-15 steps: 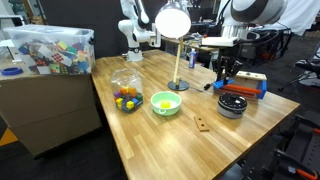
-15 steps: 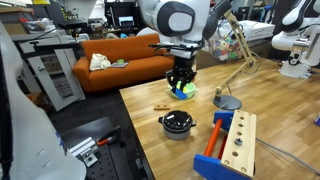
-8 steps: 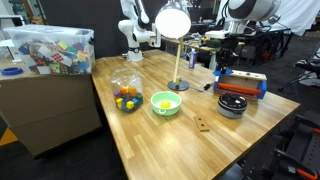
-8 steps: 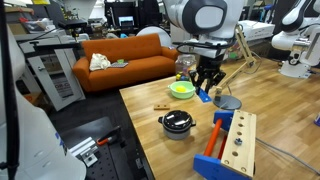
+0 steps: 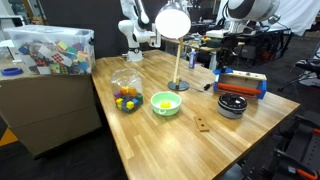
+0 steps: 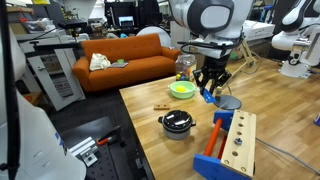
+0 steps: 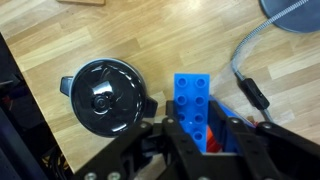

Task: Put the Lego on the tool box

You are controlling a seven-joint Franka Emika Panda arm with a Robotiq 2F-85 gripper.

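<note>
In your wrist view, a black lidded pot [image 7: 103, 95] sits at left on the wooden desk [image 7: 60, 40]. Just right of it, your end effector [image 7: 207, 138] pinches a blue Lego brick [image 7: 192, 98] over the desk. In an exterior view, the blue-and-red tool box [image 6: 238, 140] lies apart, farther right.

Cannot see the lower end of the blue studded Lego brick [image 7: 192, 98] in the wrist view: covered by the dark, blurred fingers [image 7: 160, 146]. Cut off by the top edge there: grey round lamp base [image 7: 295, 10] and small flat wooden piece [image 7: 80, 2]. Cropped at the bottom edge in an exterior view: blue-and-wood tool box [image 6: 235, 140]. Too small to identify: coloured pieces inside the clear glass jar [image 5: 126, 90].
</note>
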